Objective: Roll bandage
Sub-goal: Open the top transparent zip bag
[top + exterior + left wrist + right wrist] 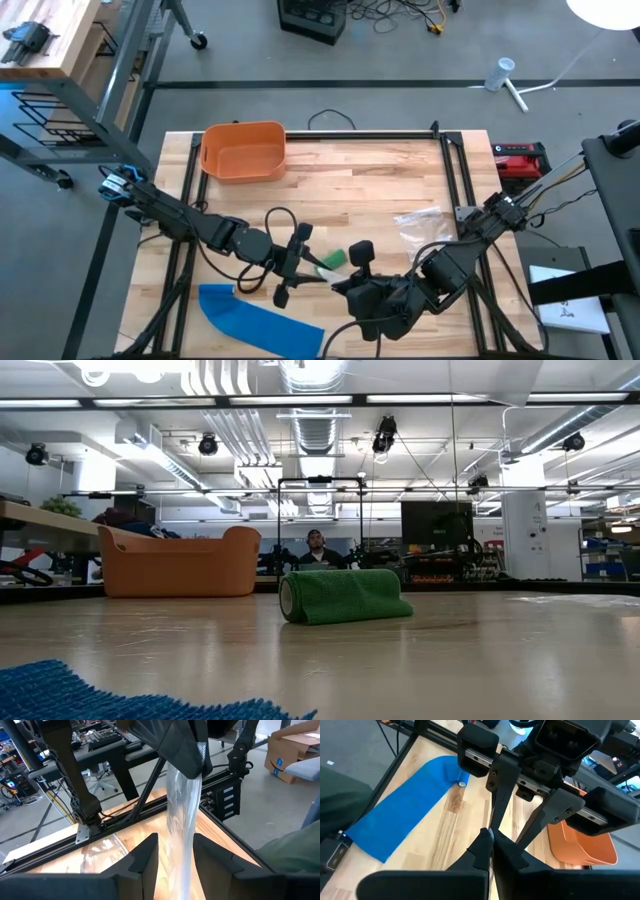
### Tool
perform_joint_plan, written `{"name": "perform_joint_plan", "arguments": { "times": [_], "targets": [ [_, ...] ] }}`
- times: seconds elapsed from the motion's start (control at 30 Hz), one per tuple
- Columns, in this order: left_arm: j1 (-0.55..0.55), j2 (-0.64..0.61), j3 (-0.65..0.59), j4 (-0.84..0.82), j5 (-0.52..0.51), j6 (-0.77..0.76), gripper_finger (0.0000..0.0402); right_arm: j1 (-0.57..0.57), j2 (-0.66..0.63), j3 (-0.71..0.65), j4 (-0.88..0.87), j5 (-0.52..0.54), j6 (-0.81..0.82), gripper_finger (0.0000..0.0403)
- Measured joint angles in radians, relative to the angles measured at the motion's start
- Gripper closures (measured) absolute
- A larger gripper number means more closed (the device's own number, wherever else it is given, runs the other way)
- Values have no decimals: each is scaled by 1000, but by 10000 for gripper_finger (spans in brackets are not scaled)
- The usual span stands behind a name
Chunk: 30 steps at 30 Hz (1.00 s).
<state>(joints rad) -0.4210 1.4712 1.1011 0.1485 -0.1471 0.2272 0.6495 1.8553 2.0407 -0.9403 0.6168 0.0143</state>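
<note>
The right gripper (pixel 490 851) has its fingers pressed together on a strip of clear plastic wrapper (pixel 181 820), which runs from them into the gap between the left gripper's (pixel 175 855) parted fingers. The rolled green bandage (pixel 342 596) lies on the wooden table (pixel 380 180) well below both pairs of fingers. A blue bandage (pixel 258 320) lies unrolled nearby.
</note>
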Motion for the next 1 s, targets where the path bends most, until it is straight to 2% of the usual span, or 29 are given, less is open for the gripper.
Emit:
{"name": "perform_joint_plan", "arguments": {
  "times": [0.33, 1.0],
  "targets": [
    [0, 0, 0, 0, 0, 0, 276, -2, 0, 0, -28, -20, 53, 401],
    [0, 0, 0, 0, 0, 10, 310, -2, 0, 0, 42, -15, 14, 401]
  ]
}}
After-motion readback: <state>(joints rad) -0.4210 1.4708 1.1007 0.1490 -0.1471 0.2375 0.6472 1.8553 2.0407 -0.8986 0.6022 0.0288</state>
